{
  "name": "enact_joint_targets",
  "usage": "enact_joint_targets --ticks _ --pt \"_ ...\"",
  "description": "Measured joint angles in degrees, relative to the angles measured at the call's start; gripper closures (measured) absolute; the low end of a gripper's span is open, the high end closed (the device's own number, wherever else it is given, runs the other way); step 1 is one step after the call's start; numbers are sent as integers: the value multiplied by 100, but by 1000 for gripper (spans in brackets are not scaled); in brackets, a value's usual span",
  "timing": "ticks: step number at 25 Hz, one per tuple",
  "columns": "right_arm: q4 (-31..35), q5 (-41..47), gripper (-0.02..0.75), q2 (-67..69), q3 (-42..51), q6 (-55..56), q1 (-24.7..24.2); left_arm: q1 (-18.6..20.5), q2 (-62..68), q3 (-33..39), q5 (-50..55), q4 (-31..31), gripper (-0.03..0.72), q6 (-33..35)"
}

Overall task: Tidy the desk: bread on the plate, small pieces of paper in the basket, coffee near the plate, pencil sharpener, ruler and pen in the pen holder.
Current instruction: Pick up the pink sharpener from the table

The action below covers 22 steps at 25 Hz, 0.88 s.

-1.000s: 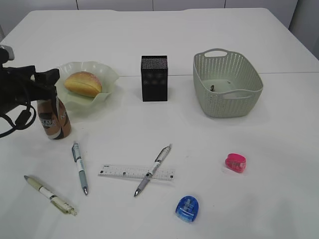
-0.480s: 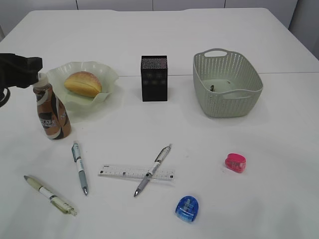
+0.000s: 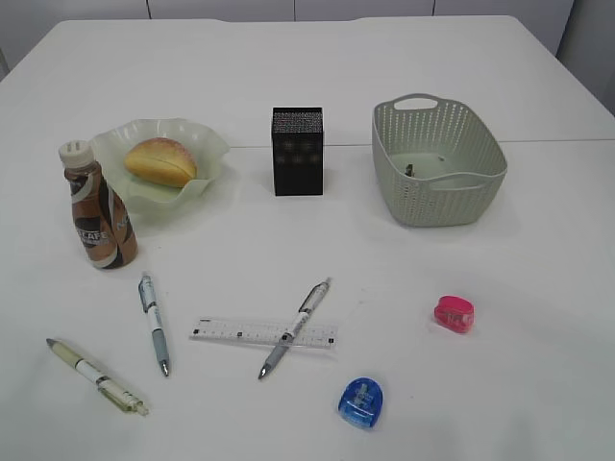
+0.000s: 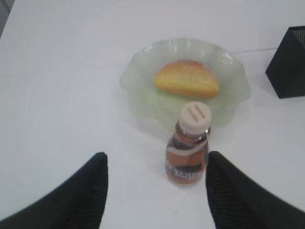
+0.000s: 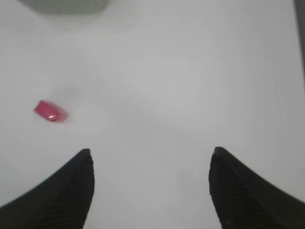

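The left gripper (image 4: 155,164) has pulled away from the coffee bottle (image 3: 97,206), its jaws wide apart and empty. The bottle stands upright beside the plate (image 3: 207,144) near the desk's left edge. The right gripper (image 5: 151,164) hangs open, empty.

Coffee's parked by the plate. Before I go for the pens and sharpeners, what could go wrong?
The pen lies across the ruler, so grabbing either may drag the other. The coffee bottle stands tall and narrow beside the plate; an arm reaching past it might tip it. The pen holder has a small opening, so drops could miss.
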Motion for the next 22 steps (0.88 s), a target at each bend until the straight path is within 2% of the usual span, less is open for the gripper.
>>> enact_joint_targets --ticks 3,6,10,17,22 --pt "656 33 159 0 0 -646 54 0 -359 -298 1209 -94 220 0" --pt "977 33 159 67 -10 -1488 212 0 -626 -506 2076 -113 221 -9" --pt "1106 -32 159 484 -35 -2113 430 0 -898 -709 2621 -118 221 -9" --pt "1172 -556 159 1559 -35 -2622 478 0 -994 -849 3507 -118 226 -9" --pt "1651 -680 159 2263 -44 -3388 478 0 -994 -849 3653 -118 228 -9"
